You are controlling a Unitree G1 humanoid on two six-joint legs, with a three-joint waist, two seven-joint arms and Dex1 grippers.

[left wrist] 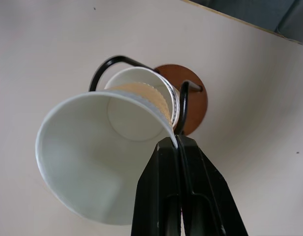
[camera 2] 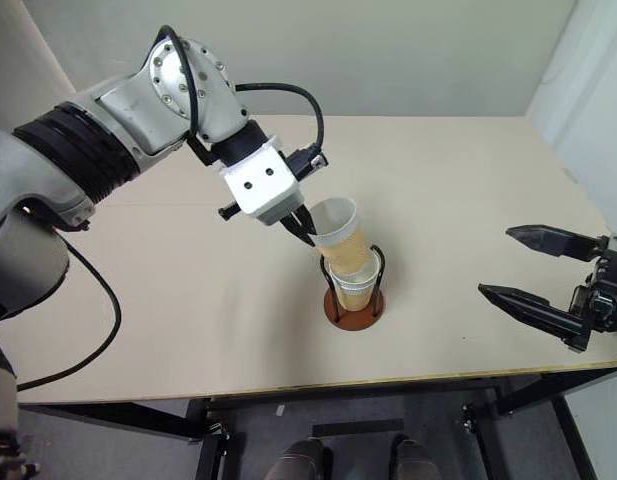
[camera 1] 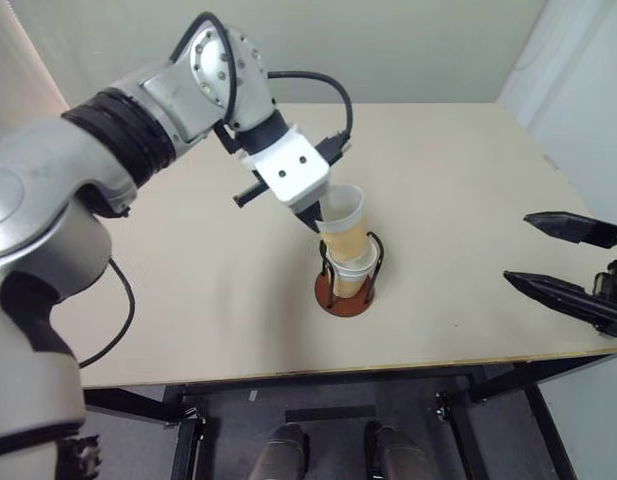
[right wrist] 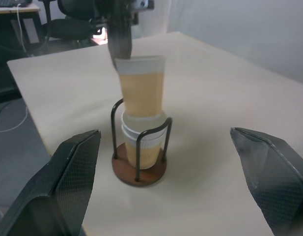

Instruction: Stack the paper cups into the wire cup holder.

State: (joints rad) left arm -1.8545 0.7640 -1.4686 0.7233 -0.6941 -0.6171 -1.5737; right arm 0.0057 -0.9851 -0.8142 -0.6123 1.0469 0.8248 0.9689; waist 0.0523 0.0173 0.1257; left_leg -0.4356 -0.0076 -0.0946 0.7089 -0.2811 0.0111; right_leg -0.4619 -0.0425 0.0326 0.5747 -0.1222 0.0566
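Pale tabletop, last cup going into the stack.

Near the table's (camera 1: 188, 270) middle, the wire cup holder (camera 1: 345, 296) already has cups nested in it (camera 1: 353, 270); the left gripper (camera 1: 313, 217), pinched tight on the rim of a tilted top cup (camera 1: 343, 228), has its base started into them but not seated. Right gripper (camera 1: 566, 260) hangs wide apart and empty at the right edge. Seating and release seem all that is left.

A pale wooden table (camera 1: 188, 290) on a black frame (camera 1: 318, 385); beyond it, possibly an office chair (right wrist: 75, 19).

beige table (camera 1: 188, 290), wire cup holder (camera 1: 345, 298) on it
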